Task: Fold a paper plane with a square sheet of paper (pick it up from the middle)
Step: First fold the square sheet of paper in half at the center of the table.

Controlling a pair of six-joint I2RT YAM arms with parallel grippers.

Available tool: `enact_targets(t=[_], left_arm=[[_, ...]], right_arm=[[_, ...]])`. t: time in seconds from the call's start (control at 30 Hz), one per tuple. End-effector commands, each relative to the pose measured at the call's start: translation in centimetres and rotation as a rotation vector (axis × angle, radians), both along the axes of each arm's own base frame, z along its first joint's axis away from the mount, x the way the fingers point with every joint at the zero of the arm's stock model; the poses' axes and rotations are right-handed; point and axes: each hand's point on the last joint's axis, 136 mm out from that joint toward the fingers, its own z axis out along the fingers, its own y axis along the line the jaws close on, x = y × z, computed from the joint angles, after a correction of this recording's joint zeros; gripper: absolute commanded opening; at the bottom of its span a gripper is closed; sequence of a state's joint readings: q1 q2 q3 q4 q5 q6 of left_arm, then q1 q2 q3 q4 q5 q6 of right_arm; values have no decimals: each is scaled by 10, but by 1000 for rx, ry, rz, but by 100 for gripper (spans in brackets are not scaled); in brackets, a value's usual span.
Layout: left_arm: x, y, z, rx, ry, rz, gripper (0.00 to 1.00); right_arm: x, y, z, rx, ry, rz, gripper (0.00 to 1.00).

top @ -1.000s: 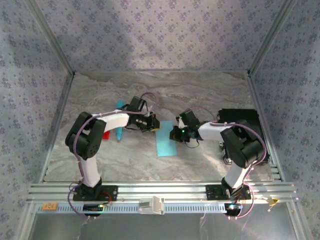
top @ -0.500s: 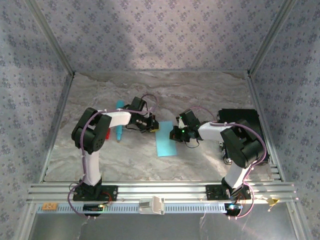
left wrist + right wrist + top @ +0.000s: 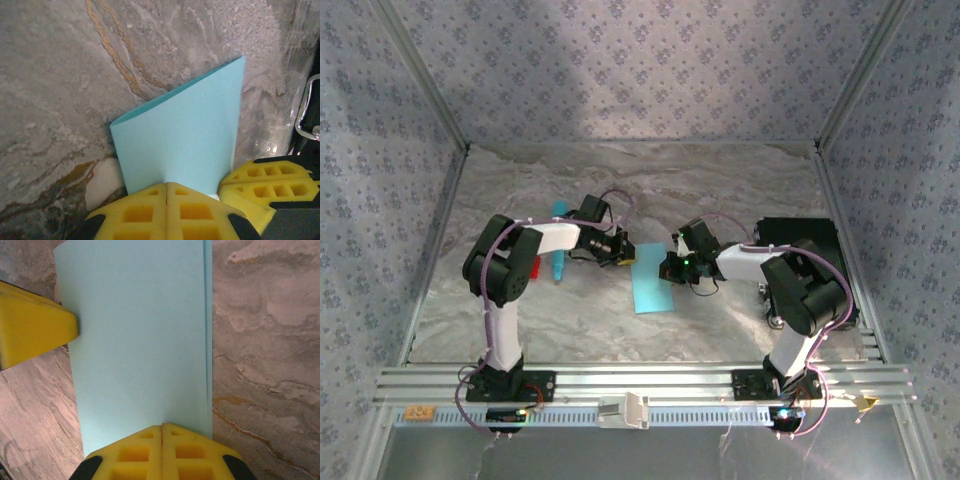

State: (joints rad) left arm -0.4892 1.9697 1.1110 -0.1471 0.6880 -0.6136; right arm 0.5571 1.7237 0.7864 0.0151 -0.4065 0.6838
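The square sheet of paper almost does not move since the earlier frames. What moves is your left arm: its elbow rises and comes in toward its base, while the left pincer shifts only a little at the sheet's upper left side. Your right arm stays as it was. I judge this to be a small re-setting of the press on the fold, not a new fold.

The sheet lies in the middle of the worktop, between the two pincers. It is already folded once into a long rectangle. In the right wrist view two layers show along its right edge, and in the left wrist view the folded edge looks a bit puffy, not yet sharp. No pointed nose and no wings are there yet, so I think you are early in the task, and the crease needs firming before the corner folds.

The left pincer is fully closed, its yellow pads together, with the tips at the edge of the sheet. The right pincer is closed in the same way at the sheet's right side. Whether either one pinches the paper or only presses it down, I cannot tell.

The only container is a black box by the right wall, behind your right arm. What is in it I cannot tell. A turquoise stick lies on the worktop under the left arm, apart from the sheet.
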Motion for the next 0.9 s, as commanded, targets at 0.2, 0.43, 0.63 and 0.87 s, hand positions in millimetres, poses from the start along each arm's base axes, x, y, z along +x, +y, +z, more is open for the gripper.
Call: enact_targets(t=[0.2, 0.43, 0.63, 0.87], left_arm=[[-28, -4, 4, -6, 35, -61, 0], [-33, 5, -20, 70, 59, -72, 0], [-28, 6, -19, 89, 50, -62, 0], [-8, -10, 20, 5, -5, -31, 1]], right_arm=[[-43, -51, -57, -259, 179, -45, 0], [-45, -54, -57, -266, 176, -48, 0], [-44, -54, -57, -263, 172, -48, 0], [-44, -54, -56, -257, 171, -49, 0]])
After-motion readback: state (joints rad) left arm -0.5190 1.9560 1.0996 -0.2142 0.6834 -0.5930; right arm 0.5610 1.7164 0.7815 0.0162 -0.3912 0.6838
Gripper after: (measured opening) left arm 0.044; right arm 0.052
